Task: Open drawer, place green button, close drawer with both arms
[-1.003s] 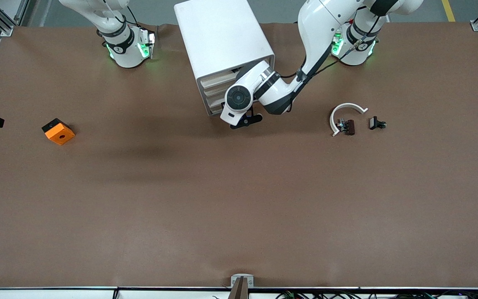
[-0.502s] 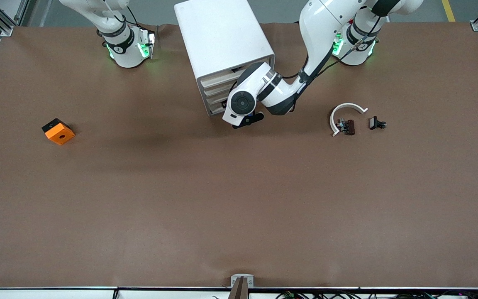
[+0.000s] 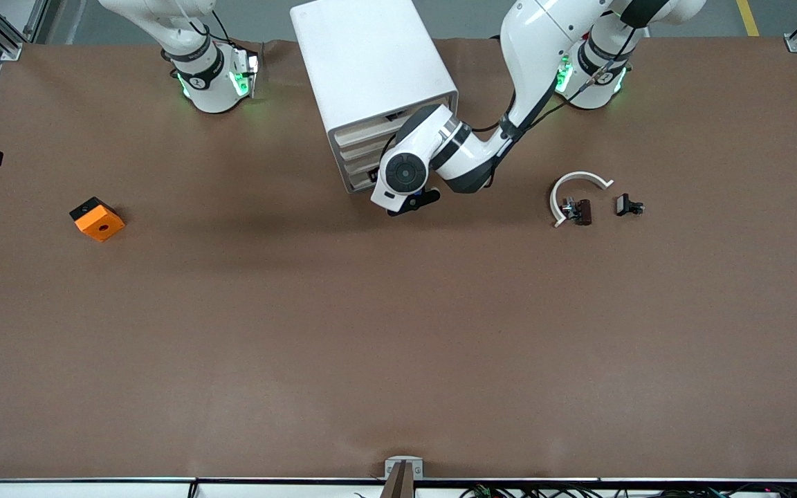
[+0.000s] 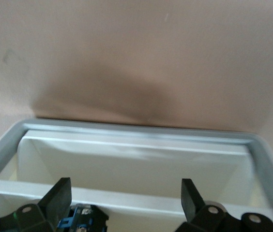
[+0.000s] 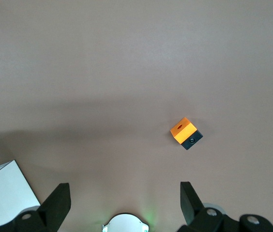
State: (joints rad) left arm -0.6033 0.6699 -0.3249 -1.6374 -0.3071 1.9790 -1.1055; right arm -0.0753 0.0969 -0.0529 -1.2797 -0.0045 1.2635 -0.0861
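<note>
Drawer first: the cabinet's front with its grey-looking rim faces the left wrist view, its white drawers shut, and brown table showing past its rim. The left gripper (image 4: 124,203) hangs right over it with its black fingers (image 4: 59,198) spread wide and nothing between them, fully released. Something small, blue and black, peeks in at the picture's edge just beside one finger, by a white strip across the cabinet's front; whether it is part of the gripper or a separate thing resting there cannot be told. From the front, the left arm reaches down to the front of the white boxy cabinet (image 3: 371,62), its wrist covering most of the cream drawer fronts. Over at the right arm's end, the right gripper (image 5: 124,203) hangs high above the brown table (image 3: 398,332), fingers wide apart and empty, looking down on the orange cube with a black hole (image 3: 97,219). Toward the left arm's end lie the white curved band (image 3: 577,187) and two small black clip pieces (image 3: 628,205), one of them touching the band.
</note>
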